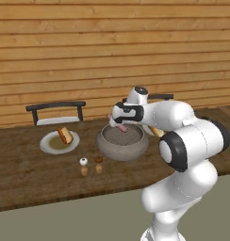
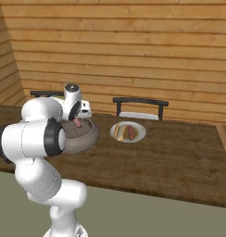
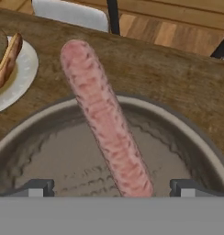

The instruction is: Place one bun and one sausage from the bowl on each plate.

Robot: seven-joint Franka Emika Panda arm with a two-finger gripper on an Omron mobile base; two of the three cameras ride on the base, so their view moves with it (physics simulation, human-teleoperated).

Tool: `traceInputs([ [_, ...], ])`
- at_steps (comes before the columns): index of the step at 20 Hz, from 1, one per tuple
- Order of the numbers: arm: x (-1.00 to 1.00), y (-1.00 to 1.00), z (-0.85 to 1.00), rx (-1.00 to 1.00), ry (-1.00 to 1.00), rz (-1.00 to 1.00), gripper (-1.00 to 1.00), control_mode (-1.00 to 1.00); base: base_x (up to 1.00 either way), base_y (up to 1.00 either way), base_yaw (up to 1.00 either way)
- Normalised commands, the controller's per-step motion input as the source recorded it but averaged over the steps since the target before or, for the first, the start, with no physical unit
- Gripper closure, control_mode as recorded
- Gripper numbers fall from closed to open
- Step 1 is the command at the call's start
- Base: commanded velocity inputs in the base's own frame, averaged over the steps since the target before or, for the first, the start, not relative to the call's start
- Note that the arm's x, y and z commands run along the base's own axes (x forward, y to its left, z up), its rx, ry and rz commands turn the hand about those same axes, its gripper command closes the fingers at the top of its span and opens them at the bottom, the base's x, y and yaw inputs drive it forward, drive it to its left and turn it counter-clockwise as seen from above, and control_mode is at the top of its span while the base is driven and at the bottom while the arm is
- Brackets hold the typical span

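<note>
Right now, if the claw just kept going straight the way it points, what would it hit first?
Most likely the slim pink sausage, which lies between the open claw's dark tips and runs away along its line. Beyond it is the deep grey bowl's far wall. Whether the sausage already touches the tips is unclear.

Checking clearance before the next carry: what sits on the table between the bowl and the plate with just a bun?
Mostly bare wood. In the left base view, bowl and plate have nothing directly between them; two small shakers stand nearer the table's front edge.

Nothing here can be read: no words, labels, brand marks or numbers (not on the plates (image 1: 47,146), the bowl (image 1: 112,150), the shakers (image 1: 84,166) or the wall (image 1: 112,52)).
</note>
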Motion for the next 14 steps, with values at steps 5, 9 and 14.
traceInputs([
  [5, 0.06, -0.11, -0.33, -0.01, 0.00, 0.07, -1.00, -1.00, 0.00, 0.00, 0.00],
  [9, 0.01, 0.00, -0.16, 0.00, 0.00, 0.01, -1.00, -1.00, 0.00, 0.00, 0.00],
  [14, 0.06, 0.00, -0.06, 0.00, 0.00, 0.00, -1.00, -1.00, 0.00, 0.00, 0.00],
])
